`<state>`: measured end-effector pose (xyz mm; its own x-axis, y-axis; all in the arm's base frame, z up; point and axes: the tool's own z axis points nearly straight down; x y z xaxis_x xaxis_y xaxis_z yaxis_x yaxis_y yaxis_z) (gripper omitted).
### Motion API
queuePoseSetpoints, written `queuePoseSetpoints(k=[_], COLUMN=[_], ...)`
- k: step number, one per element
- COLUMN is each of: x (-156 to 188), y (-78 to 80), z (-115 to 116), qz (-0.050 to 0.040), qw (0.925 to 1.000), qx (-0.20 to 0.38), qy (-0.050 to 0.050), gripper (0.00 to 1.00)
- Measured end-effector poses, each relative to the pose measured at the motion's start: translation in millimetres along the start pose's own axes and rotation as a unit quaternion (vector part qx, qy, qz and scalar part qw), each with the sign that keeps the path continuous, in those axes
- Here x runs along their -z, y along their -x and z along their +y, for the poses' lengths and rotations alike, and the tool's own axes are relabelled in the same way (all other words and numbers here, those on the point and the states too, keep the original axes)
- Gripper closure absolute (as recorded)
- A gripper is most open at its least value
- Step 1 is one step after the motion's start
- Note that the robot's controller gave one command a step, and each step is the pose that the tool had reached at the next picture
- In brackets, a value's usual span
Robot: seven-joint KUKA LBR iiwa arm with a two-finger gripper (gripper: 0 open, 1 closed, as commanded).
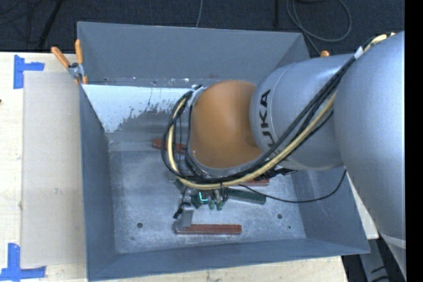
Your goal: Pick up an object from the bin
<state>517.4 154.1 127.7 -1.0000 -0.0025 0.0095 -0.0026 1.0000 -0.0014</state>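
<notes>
Target item: 1 flat reddish-brown bar (208,229), long and narrow, lying lengthwise across the view.
Target location: floor of the bin (132,208), near the front wall and a little left of centre.
Gripper position: the gripper (190,208) hangs low over the floor, just above the left end of the bar. Whether it touches the bar cannot be told.
Gripper opening: cannot be told, because the wrist and its cables cover the tip. Nothing is seen held.
Legible writing: black lettering (264,117) runs along the silver arm (310,115). The letters "UKA" can be read.
Wrist hardware: 1 rounded orange cover (221,122) sits on the wrist directly above the gripper. Yellow and black cables (173,142) loop round its left and lower sides.
Neighbouring item 1: a dark green elongated piece (250,195) lies on the floor just right of the gripper, partly under the cables.
Neighbouring item 2: a small reddish piece (159,142) shows at the left edge of the cable loop, towards the back of the floor. Most of it is hidden.
Obstruction: the arm and orange cover hide the middle and right of the floor.
</notes>
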Motion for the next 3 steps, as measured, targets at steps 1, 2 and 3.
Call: queuePoseSetpoints(k=[1, 2, 3], x=[-60.0, -57.3, -58.7], y=[11.0, 81.1, 30.5], z=[-70.1, -80.9, -172.3], qz=[-0.0031, -0.0043, -0.0021], qw=[0.9988, 0.9991, 0.9974], qx=[0.049, 0.042, 0.072], qy=[0.0, 0.001, -0.001], gripper=[0.0, 0.0, 0.0])
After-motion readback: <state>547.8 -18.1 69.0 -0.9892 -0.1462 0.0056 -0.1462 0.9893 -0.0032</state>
